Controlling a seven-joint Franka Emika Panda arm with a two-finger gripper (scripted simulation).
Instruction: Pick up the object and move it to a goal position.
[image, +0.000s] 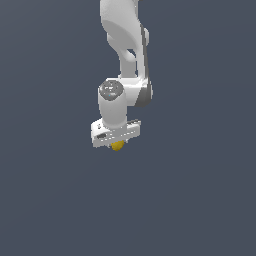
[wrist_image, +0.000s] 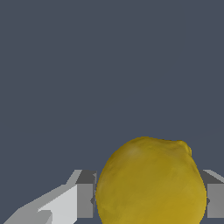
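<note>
Gripping the lemon (wrist_image: 151, 181) between its two grey fingers (wrist_image: 85, 199), the gripper (image: 117, 142) has the fruit pinned on both sides — seen from outside, only a yellow sliver shows under the white hand, just left of centre. The pick looks done, so the carry to the goal comes next; no goal marker shows, and the move calls for a steady hold. The lemon is matte, slightly lumpy, with a small nub — a rounded shape that could slip from flat pads.
</note>
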